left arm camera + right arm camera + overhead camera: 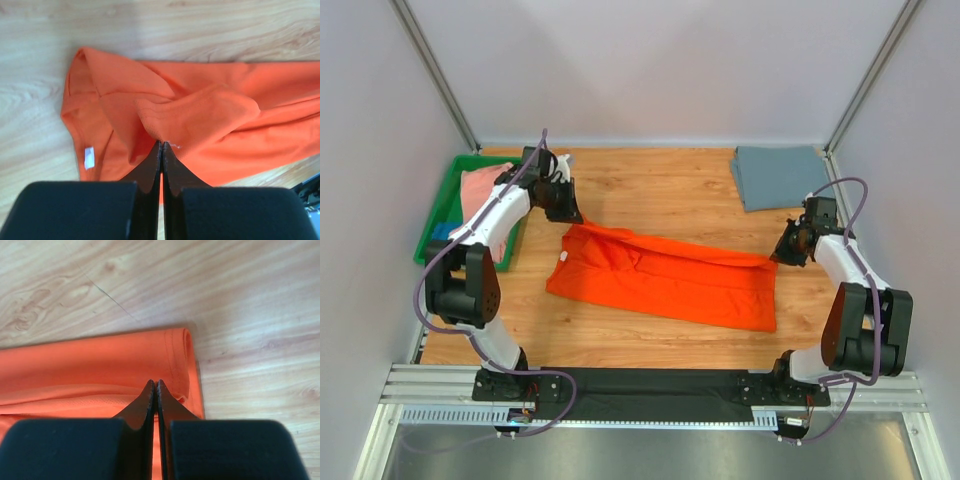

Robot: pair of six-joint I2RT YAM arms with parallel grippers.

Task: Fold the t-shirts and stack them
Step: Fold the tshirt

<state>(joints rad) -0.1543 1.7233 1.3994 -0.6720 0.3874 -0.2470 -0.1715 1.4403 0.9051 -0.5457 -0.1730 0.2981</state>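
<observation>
The bright orange t-shirt lies across the middle of the table, folded lengthwise into a long band. My left gripper is shut on a raised fold of it near the collar end, and the cloth bunches at the closed tips in the left wrist view. A white label shows inside the neck. My right gripper is shut on the shirt's far right hem corner. The slate grey-blue shirt lies folded at the back right. The salmon pink shirt and a bit of the blue shirt lie in the tray.
A green plastic tray stands at the left edge of the table beside my left arm. White walls close in on three sides. Bare wood shows in front of the orange shirt and between it and the grey-blue shirt.
</observation>
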